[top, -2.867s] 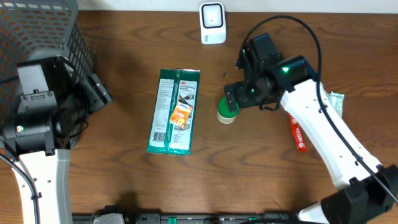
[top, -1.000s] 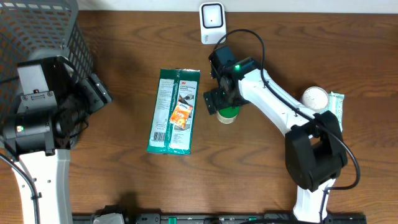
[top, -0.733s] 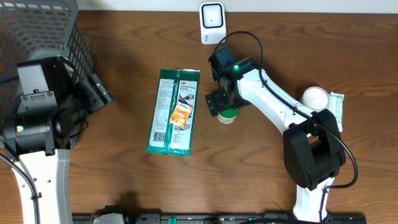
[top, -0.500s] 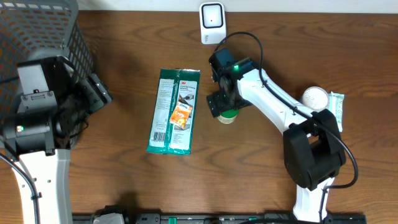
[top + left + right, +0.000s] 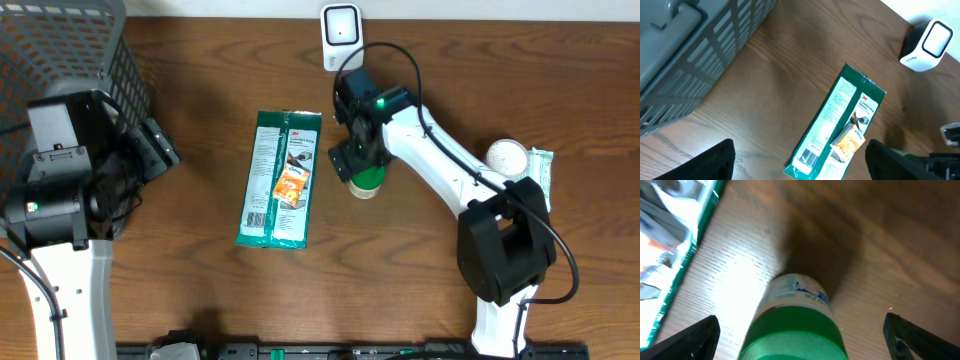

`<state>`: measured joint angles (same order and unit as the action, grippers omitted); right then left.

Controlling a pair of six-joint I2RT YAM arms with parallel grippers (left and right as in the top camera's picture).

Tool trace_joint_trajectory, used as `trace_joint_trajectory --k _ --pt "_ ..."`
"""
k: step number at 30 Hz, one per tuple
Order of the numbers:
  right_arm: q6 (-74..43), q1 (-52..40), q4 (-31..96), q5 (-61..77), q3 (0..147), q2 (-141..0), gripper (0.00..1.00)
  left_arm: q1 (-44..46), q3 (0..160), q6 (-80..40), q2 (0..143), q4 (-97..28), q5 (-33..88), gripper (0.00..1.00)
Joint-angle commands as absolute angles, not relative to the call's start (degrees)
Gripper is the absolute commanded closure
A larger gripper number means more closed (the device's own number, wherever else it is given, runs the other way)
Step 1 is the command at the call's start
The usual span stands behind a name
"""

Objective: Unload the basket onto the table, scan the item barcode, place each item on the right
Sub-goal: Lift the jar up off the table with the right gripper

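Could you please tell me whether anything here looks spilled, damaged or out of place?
Nothing stands out: the flat green plastic packet lies intact on the wooden table, and the small green-capped bottle beside it shows no spill.

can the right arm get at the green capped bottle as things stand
Probably yes: the right claw hangs open right above the bottle, a finger on either side, nothing between them; the green packet lies apart.

claw (image 5: 804, 336) spread wide | green-capped bottle (image 5: 796, 322) centred in it | contact unclear
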<state>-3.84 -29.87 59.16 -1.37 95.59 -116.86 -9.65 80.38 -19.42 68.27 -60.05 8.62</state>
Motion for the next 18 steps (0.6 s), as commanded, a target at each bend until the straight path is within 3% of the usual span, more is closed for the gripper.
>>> trace_joint_trajectory --k 1,4,9,18 --pt "-2.4 -29.9 60.1 -2.1 99.2 -116.5 0.06 -10.0 80.5 -18.7 68.5 -60.2 8.3 0.19" --pt "-0.4 -30.0 61.8 -2.1 99.7 -116.5 0.11 -10.0 80.5 -18.7 68.5 -60.2 8.3 0.19" --pt "5.6 -29.9 66.0 -2.1 99.5 -116.5 0.04 -10.0 80.5 -18.7 68.5 -60.2 8.3 0.19" --pt "6.5 -30.0 66.2 -3.6 99.0 -116.5 0.02 -10.0 80.5 -18.7 68.5 -60.2 8.3 0.18"
